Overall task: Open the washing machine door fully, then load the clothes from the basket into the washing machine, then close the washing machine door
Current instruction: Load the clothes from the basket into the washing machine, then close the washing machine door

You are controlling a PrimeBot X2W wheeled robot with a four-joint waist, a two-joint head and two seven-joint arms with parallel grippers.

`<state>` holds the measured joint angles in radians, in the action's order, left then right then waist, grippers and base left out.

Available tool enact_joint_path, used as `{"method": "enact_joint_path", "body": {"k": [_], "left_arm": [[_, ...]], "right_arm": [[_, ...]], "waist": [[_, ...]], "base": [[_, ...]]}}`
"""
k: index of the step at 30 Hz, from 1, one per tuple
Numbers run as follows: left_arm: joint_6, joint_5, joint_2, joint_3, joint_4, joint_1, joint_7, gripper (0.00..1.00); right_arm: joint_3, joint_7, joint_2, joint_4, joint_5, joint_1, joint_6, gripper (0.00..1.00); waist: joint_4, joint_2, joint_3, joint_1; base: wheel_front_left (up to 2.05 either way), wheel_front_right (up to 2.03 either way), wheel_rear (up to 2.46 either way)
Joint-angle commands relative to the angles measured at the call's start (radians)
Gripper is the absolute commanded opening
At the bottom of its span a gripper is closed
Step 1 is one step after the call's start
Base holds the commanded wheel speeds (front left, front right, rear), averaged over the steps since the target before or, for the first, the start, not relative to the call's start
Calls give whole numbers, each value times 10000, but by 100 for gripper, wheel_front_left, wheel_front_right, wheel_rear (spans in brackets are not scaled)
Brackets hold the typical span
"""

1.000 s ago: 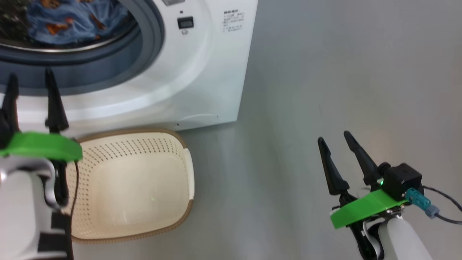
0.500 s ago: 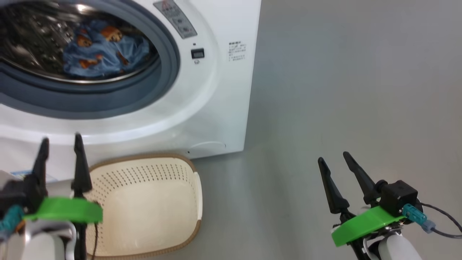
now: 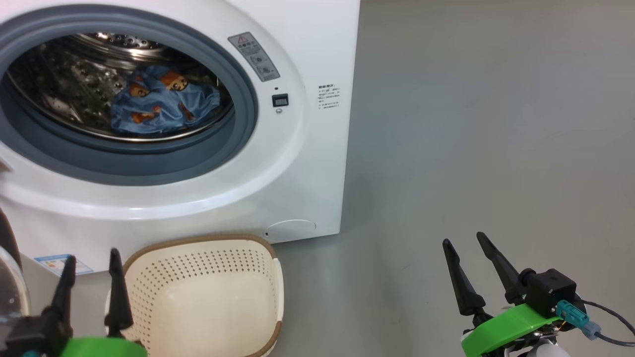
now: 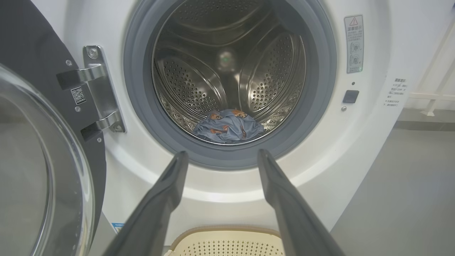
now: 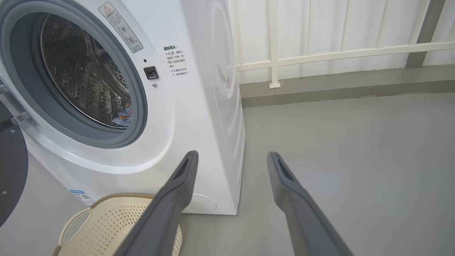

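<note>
The white washing machine (image 3: 317,163) stands open, its glossy black door (image 4: 35,170) swung out to the left on a metal hinge. A blue garment with orange bears (image 3: 158,101) lies in the steel drum (image 4: 227,126); the cream garment is hidden or out of view. In front of the machine, the cream basket (image 3: 203,297) holds nothing that I can see. My left gripper (image 3: 92,258) is open and empty over the basket's left rim, pointing at the drum (image 4: 223,153). Over bare floor to the right, my right gripper (image 3: 464,239) is open and empty (image 5: 231,155).
Grey floor (image 3: 471,124) stretches to the right of the machine. A white railing (image 5: 320,53) and a low kerb run along the wall behind it. The open door's glass bowl (image 3: 10,292) bulges in at my lower left, close to the left arm.
The head camera has tilted up, so the whole picture slid down. Beyond that shift, my left gripper has drawn back from the machine. The right gripper has barely moved.
</note>
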<state>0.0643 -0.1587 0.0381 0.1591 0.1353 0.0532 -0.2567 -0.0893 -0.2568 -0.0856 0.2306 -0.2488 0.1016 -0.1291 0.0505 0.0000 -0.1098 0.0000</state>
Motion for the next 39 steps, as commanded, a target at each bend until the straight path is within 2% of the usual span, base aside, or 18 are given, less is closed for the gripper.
{"method": "enact_joint_path", "body": {"k": [1,7,13,23,29,39], "left_arm": [[-99,-89,137,260,-388,-30,-51,100],[-533,-356,125,-198,-887,-1015,-51,100],[-777,-482,124,-558,-1136,-1374,-51,100],[-905,-288,123,-805,-1201,-1488,-51,100],[-770,-172,122,-865,-1188,-1476,-51,100],[-797,-8,122,-897,-1259,-1431,-51,100]], "right_arm": [[-242,-49,-32,-291,26,34,-16,100],[-214,-49,17,-410,122,-58,-16,100],[4,-49,0,-617,444,-165,-16,100],[307,-49,98,-714,520,-243,-16,100],[376,-49,132,-689,548,-229,-16,100],[437,-49,170,-663,651,-219,-16,100]], "waist": [[34,0,26,0],[88,0,302,0],[11,0,510,0],[-124,0,573,0],[-126,0,575,0],[-157,0,529,0]], "base": [[0,0,0],[0,0,0],[0,0,0],[0,0,0],[0,0,0],[0,0,0]]}}
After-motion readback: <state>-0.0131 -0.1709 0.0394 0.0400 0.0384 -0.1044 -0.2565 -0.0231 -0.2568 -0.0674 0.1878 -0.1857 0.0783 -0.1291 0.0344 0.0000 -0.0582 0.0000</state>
